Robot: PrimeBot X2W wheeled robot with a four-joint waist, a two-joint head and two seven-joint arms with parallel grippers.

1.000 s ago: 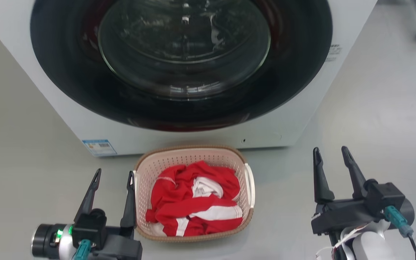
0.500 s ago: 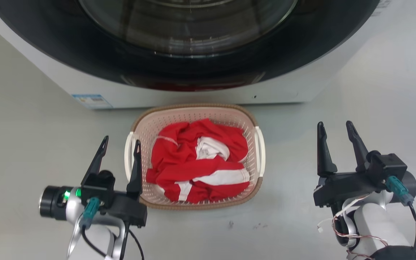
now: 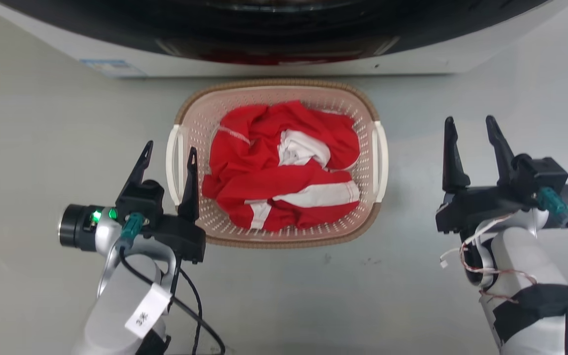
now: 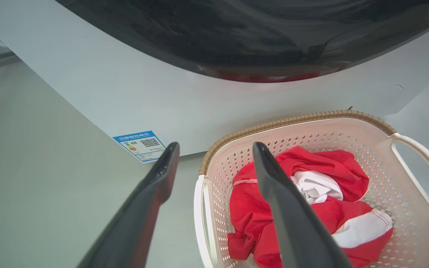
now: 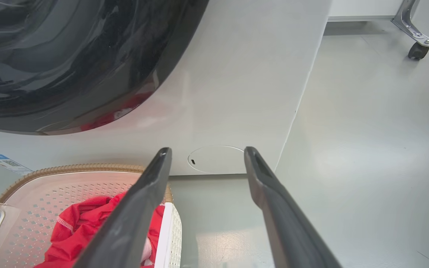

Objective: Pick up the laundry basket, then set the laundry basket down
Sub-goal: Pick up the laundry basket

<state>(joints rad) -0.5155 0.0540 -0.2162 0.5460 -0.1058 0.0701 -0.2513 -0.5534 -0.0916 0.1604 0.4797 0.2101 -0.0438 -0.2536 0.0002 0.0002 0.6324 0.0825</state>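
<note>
- A small pale pink perforated plastic laundry basket (image 3: 200, 118) with a brown woven-look rim is sitting on the grey floor (image 3: 42, 148), just in front of the big white front-loading washing machine (image 3: 461, 56). A crumpled red and white garment (image 3: 284, 167) is lying inside it.
- The left gripper (image 3: 171, 146) is hovering at the basket's left side with its jaws wide apart. In the left wrist view the white left handle (image 4: 199, 208) is lying between the two dark fingers, one outside the basket and one over its inner wall. I cannot tell whether anything is touching.
- The right gripper (image 3: 469, 119) is hanging over bare floor, jaws equally wide and apart from the white right handle (image 3: 381, 155).
- By my reckoning the pick-up is only being lined up: nothing is gripped and the basket is resting flat.
- To do this well, the right arm should be coming inward until its fingers are straddling the right handle. Then both grippers should be lowering together and closing at matching points.
- I am watching for an uneven lift, which would be tipping the light basket and spilling the garment. The inner fingers also need to be clearing the cloth rather than pinching it.
</note>
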